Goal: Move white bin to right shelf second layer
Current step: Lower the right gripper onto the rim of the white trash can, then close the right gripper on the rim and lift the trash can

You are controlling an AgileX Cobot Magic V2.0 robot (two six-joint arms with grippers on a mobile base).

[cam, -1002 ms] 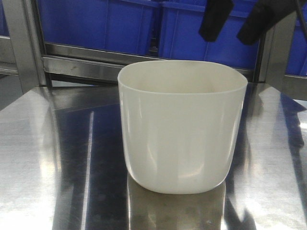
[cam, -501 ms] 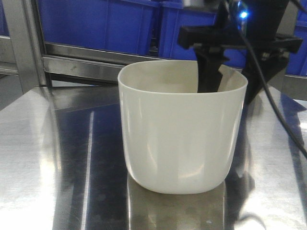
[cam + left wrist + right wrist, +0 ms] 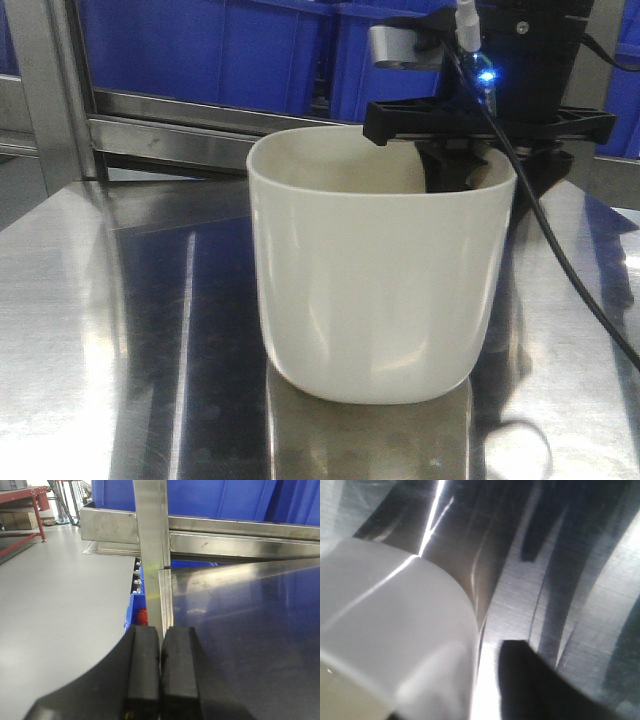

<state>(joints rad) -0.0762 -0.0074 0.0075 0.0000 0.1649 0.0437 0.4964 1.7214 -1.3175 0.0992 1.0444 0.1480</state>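
The bin (image 3: 375, 290) stands upright and empty on the worktop (image 3: 100, 300), well in from the left edge, with the rack of blue crates (image 3: 200, 50) behind the back edge. It has no handles, so the only purchase is the wall itself. That is why my right claw (image 3: 495, 175) hangs over the back right corner of the rim, pointing down, one finger (image 3: 455, 170) inside the bin and the other outside it.

My right wrist view shows the bin's outer wall (image 3: 395, 630) with the outside finger (image 3: 535, 680) just beside it and a bright strip of worktop between them. So I judge this claw wide and not yet pinching; the grip is lined up, not made. The wall is glossy and tapers, so I would want a firm squeeze near the rim before lifting.

My left claw (image 3: 160, 670) is pressed together on nothing, low by the worktop's left edge and facing a rack post (image 3: 150, 555). I judge it parked there to keep out of the way.

I cannot pick out the second layer of the right shelf in these views.
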